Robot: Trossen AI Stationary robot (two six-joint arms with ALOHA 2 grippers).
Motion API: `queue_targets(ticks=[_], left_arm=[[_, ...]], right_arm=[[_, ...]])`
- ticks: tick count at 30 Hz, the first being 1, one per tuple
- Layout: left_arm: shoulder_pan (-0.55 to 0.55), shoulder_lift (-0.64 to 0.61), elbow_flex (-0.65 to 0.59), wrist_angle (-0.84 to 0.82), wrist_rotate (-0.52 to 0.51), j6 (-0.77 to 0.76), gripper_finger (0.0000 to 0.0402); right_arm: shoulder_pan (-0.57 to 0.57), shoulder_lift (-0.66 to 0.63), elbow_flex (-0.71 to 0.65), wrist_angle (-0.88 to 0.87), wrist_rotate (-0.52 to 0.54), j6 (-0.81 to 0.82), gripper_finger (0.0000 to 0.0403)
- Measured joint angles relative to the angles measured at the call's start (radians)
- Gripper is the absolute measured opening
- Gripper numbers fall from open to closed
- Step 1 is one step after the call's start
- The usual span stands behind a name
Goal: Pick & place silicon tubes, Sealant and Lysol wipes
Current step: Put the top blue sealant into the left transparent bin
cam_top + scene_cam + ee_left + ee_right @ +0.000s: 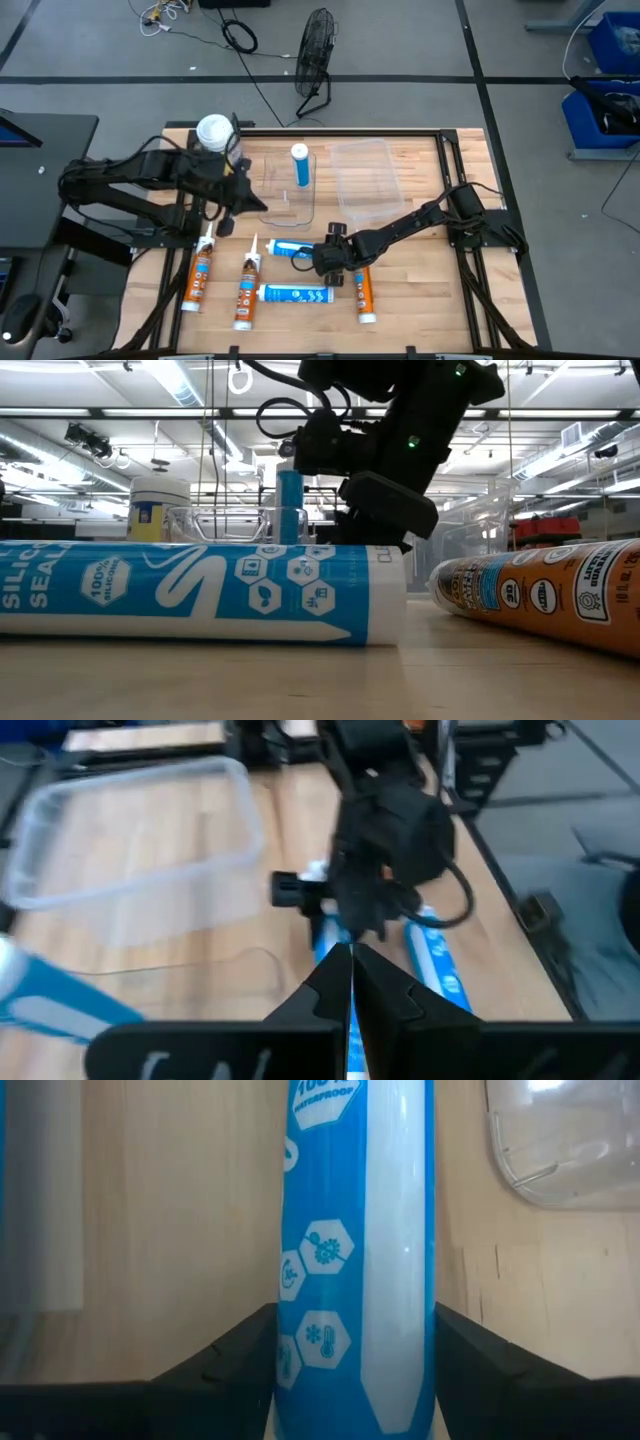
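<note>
My right gripper is low over the table's middle, its fingers on either side of a blue-and-white silicone tube that lies on the wood; it also shows in the right wrist view. My left gripper is shut and empty beside a clear container, in which another blue-and-white tube stands upright. The Lysol wipes canister stands at the far left. A third blue tube and three orange sealant tubes lie near the front edge. My right gripper holds the lying blue tube by its two long sides, between its two fingers. The fingers lie across the tube's body, toward the end away from the nozzle, and slant down from the table's right side. The tube lies flat on the table.
A second clear container stands at the far middle-right, empty. A floor fan stands beyond the far edge. Bare wood lies at the front right.
</note>
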Motion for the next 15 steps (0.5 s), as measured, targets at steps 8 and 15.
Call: queue_targets(ticks=[8,15], left_arm=[[-0.120,0.104,0.001,-0.041,-0.084,-0.003,0.0019],[-0.188,0.194,0.000,-0.081,-0.154,-0.045,0.0019]], right_arm=[[0.008,0.001,-0.002,-0.012,0.013,-0.016,0.0219],[0.036,-0.052,-0.013,-0.055,0.005,-0.068,0.0254]])
